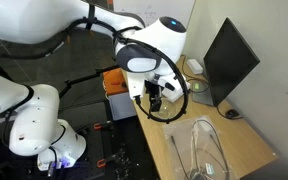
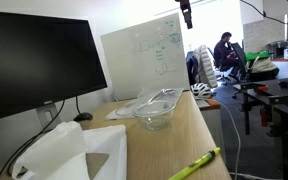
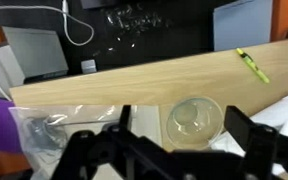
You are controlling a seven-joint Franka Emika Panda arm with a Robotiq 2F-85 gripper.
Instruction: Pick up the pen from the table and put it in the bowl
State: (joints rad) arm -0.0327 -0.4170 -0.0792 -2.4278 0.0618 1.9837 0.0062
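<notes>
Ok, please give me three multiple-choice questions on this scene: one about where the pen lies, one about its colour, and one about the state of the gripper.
1. Where is the pen?
A. on the table, apart from the bowl
B. inside the bowl
C. on the floor

2. What colour is the pen?
A. red
B. yellow-green
C. black

3. How is the gripper?
A. shut on the pen
B. shut on the bowl
C. open and empty

Answers:
1 A: in the wrist view the pen lies on the bare wood, well to the side of the bowl.
2 B: its body is yellow-green in the wrist view and also in an exterior view.
3 C: in the wrist view the fingers stand wide apart and hold nothing.
</notes>
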